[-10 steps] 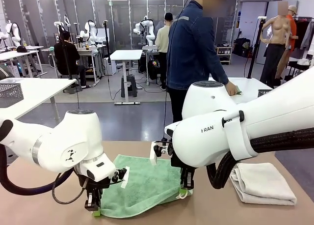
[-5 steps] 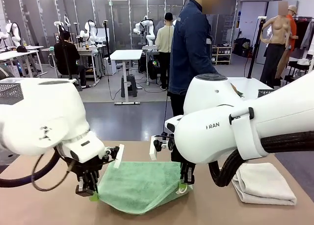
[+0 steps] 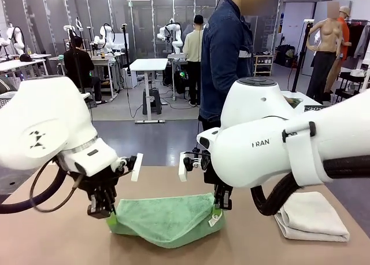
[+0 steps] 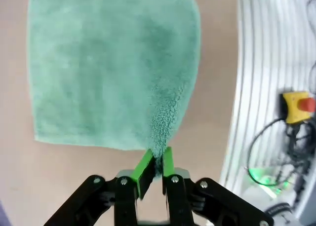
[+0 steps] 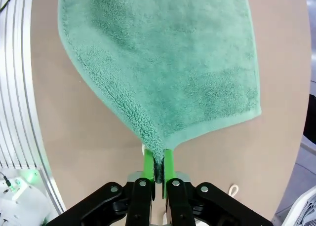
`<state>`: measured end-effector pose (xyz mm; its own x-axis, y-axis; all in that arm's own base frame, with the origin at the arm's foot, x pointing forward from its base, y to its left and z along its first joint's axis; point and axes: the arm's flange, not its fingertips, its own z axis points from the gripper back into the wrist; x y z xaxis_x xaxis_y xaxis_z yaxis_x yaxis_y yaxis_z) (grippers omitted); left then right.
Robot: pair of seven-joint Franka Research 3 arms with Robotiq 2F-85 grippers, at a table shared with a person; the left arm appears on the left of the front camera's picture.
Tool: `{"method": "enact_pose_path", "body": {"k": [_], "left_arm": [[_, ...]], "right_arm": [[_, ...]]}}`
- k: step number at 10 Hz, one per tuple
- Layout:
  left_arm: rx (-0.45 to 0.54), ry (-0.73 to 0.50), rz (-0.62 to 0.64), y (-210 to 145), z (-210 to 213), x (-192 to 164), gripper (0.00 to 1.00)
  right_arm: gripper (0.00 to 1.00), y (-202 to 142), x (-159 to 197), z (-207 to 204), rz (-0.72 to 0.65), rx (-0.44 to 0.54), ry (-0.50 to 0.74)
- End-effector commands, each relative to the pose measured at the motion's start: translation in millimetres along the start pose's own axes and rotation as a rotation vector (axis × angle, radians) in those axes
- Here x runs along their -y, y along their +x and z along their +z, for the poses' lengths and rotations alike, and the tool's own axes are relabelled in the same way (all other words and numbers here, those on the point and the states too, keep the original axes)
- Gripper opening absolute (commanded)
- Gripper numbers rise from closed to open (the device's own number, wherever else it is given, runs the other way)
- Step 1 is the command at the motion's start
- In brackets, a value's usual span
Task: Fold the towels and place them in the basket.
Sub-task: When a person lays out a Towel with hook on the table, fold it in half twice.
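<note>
In the front view, the left gripper and the right gripper each pinch one corner of the mint green towel just above the table, at the towel's left and right ends. The cloth sags between the two held corners and its lower part rests on the surface. The off-white towel lies folded near the table's right edge, well apart from both grippers. A person stands at the far side, hands not on the cloth.

In the left wrist view, the left gripper has its green pads drawn narrow on a bunched corner of the green towel. The rest spreads away from it over the table, one long side running near the table's edge.

In the right wrist view, the right gripper is likewise clamped tight on a corner, the green towel fanning out from the pinch across the table.

The step in hand looks like the first fold of the green towel, with both corners raised. The next move likely calls for carrying the two corners over together, level and at an even pace, and setting them on the opposite edge so the halves line up before either grip lets go. The basket comes after that.
</note>
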<state>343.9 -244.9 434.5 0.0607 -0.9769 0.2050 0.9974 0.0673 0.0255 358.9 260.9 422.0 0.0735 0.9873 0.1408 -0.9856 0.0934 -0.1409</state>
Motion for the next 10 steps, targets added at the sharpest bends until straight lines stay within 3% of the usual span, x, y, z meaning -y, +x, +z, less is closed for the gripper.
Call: {"method": "enact_pose_path", "body": {"k": [1, 5, 8, 10], "left_arm": [[-0.031, -0.001, 0.053, 14.0, -13.4, -47.0, 0.0], [-0.247, -0.079, 0.032, 9.5, -43.6, -114.0, 0.0], [-0.184, -0.074, -0.039, 2.3, -52.6, -149.3, 0.0], [-0.141, -0.06, -0.015, -1.3, -62.3, -161.4, 0.0]], "right_arm": [[0.0, 8.3, 33.9, -11.7, 0.031, -0.017, -0.02], [0.0, 8.6, 103.2, -35.0, -0.016, -0.02, -0.016], [0.0, 11.7, 139.7, -56.1, -0.023, -0.06, 0.041], [0.0, 5.2, 147.7, -68.7, -0.023, -0.102, 0.057]]}}
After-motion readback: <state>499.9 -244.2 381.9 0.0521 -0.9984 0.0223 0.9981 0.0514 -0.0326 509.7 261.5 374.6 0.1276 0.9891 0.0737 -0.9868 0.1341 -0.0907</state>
